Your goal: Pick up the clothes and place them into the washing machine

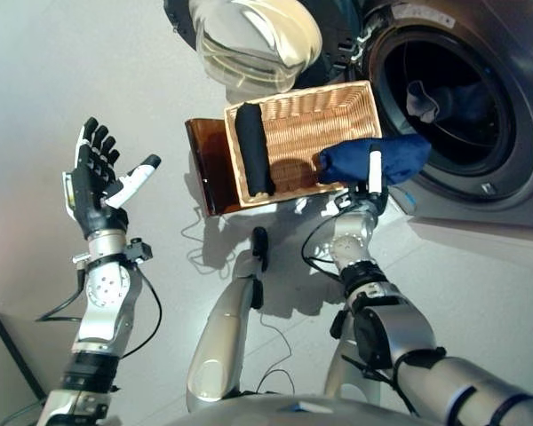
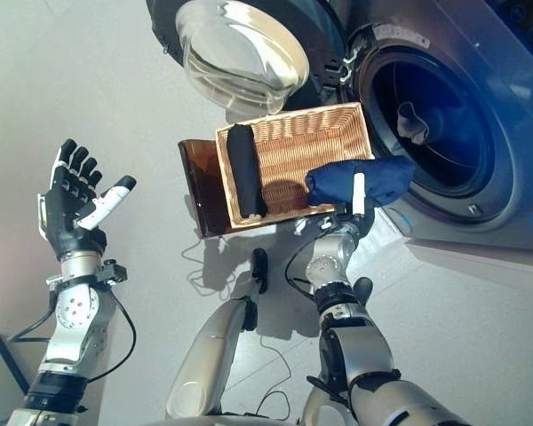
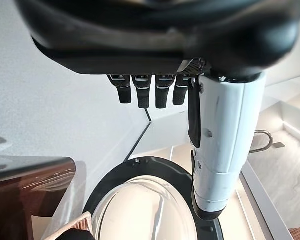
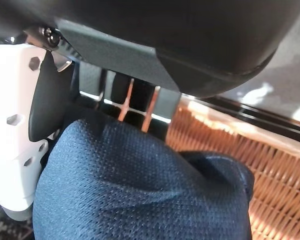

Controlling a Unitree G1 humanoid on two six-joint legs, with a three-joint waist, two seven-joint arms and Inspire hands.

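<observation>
Navy blue garment [image 1: 377,160] clenched in right hand [image 1: 366,197], lifted between wicker basket [image 1: 306,120] and washing machine drum [image 1: 449,102]. Some clothing already inside drum; black rolled garment [image 1: 253,148] left in basket. Left hand [image 1: 98,177] aside, fingers spread, empty.

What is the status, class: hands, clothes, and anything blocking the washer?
Right robot hand shut on blue garment, over the basket's drum-side corner. Left robot hand open, idle. Black roll in basket. Washer door open, drum unobstructed.

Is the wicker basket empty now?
No, a rolled black garment lies along the left end of the wicker basket, while the right hand holds the blue garment over its right edge.
</observation>
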